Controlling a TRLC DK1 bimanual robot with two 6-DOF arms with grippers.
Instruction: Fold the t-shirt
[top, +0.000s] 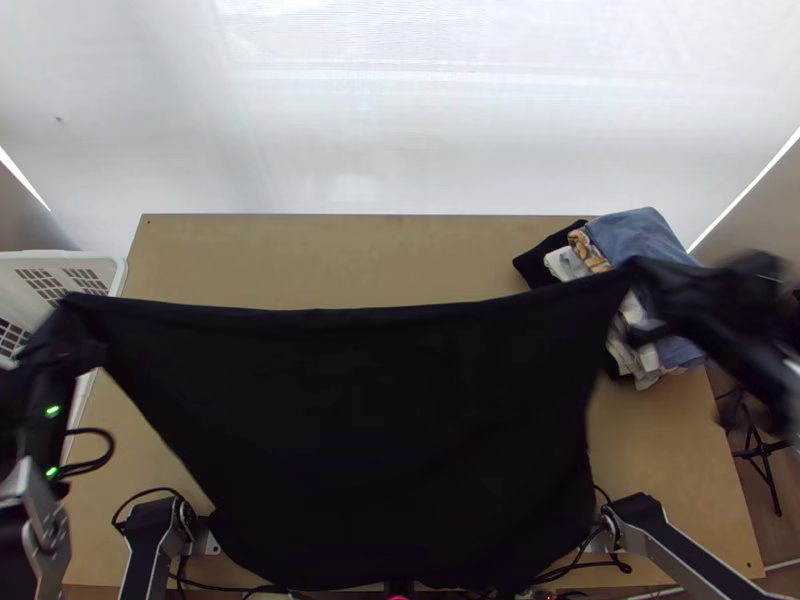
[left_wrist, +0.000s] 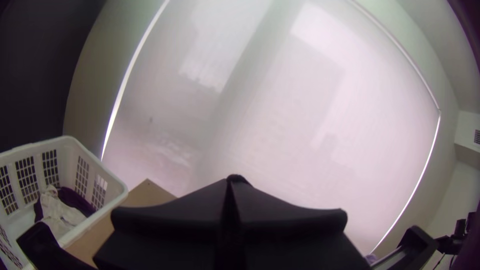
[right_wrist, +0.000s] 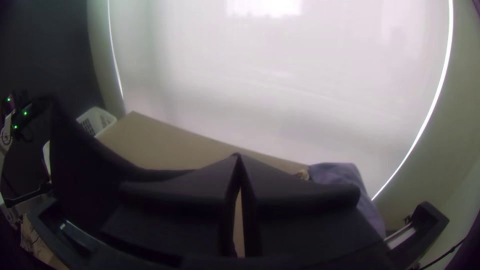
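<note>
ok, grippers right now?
Left gripper: closed, holding one upper corner of the black t-shirt, at the top view's left.
Right gripper: closed, holding the other upper corner, cloth hung between them.

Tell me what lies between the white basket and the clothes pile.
Top view: the black t-shirt, stretched across, and wooden table beyond its upper edge.
</note>
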